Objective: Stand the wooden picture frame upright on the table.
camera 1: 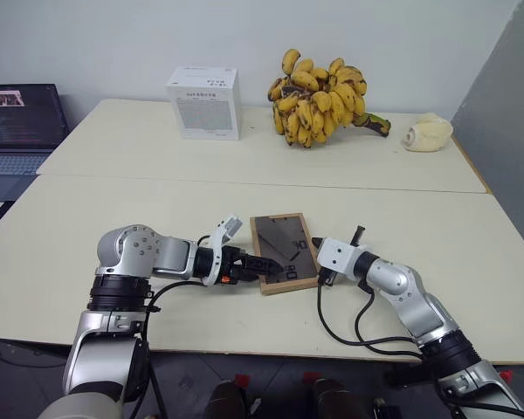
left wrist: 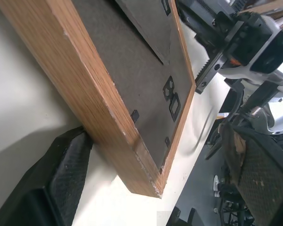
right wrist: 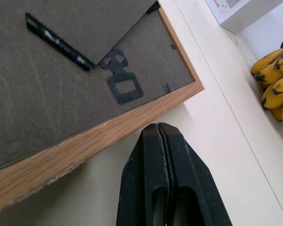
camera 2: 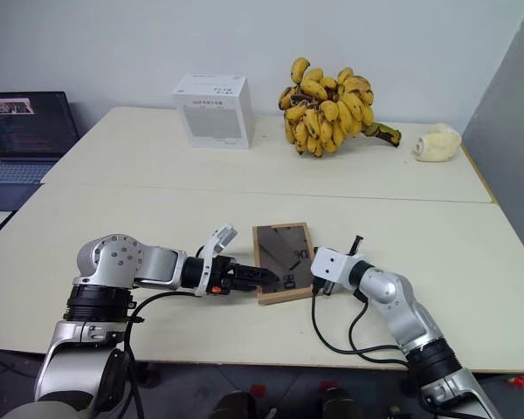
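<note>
Lying flat, back up, near the front edge of the bench (camera 1: pixel 113 157): one wooden picture frame (camera 1: pixel 284 251), light wood around a dark grey back with a fold-out stand. Long side pointing from the front edge toward the back edge, tilted a little. Left claw (camera 1: pixel 264 265) gaping wide around the frame's front corner, gripping nothing. Right claw (right wrist: pixel 162 136) squeezed shut, empty, sitting just beside the frame's right edge. Also counting one white box (camera 1: pixel 204 102), one bunch of bananas (camera 1: pixel 321 98).
</note>
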